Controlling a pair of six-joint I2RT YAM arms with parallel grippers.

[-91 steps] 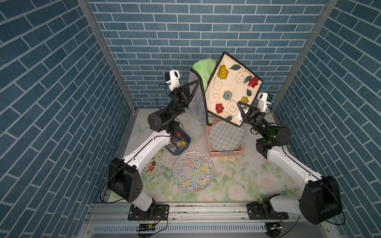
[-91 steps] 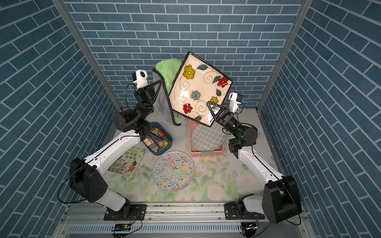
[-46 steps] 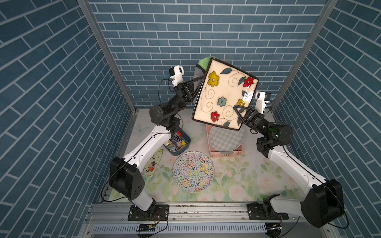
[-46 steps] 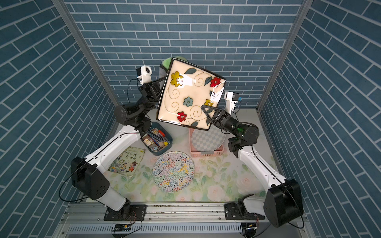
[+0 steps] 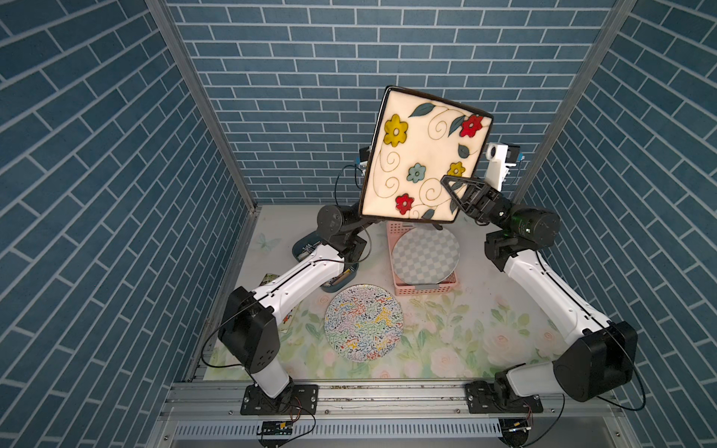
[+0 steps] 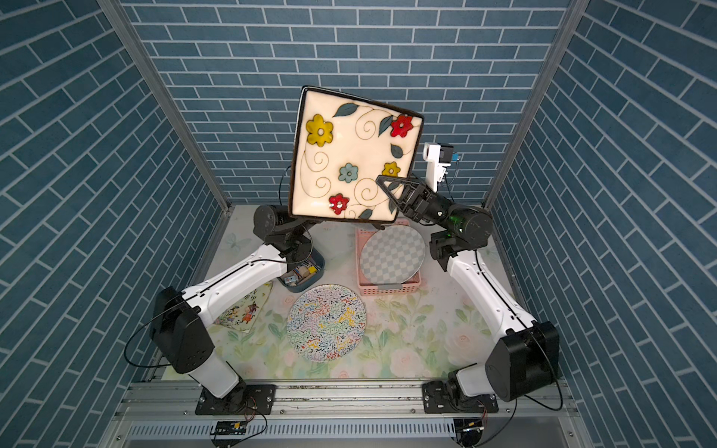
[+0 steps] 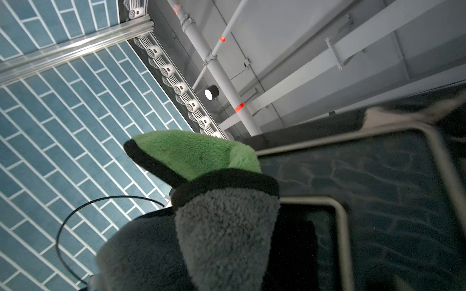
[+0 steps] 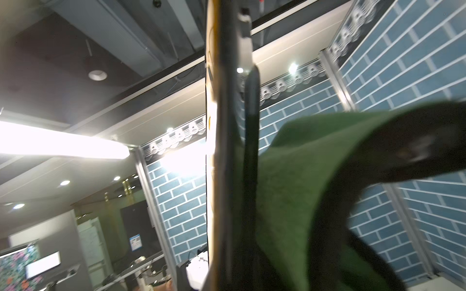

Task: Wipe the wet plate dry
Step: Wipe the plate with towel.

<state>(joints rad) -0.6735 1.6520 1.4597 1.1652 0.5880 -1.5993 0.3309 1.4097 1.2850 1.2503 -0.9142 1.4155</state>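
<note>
Above table (image 5: 485, 310): right fingers (image 8: 251, 121) clamped on plate (image 5: 419, 155) edge; left fingers, hidden, closed round cloth (image 7: 222, 226) at underside; mid-task, face likely pending.

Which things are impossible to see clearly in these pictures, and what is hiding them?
1. Left gripper: behind the square plate in both top views, under the cloth in the left wrist view.
2. Water on the square plate: too fine to see in any view.
3. Whether the cloth touches the square plate's back: blurred in the right wrist view.
</note>
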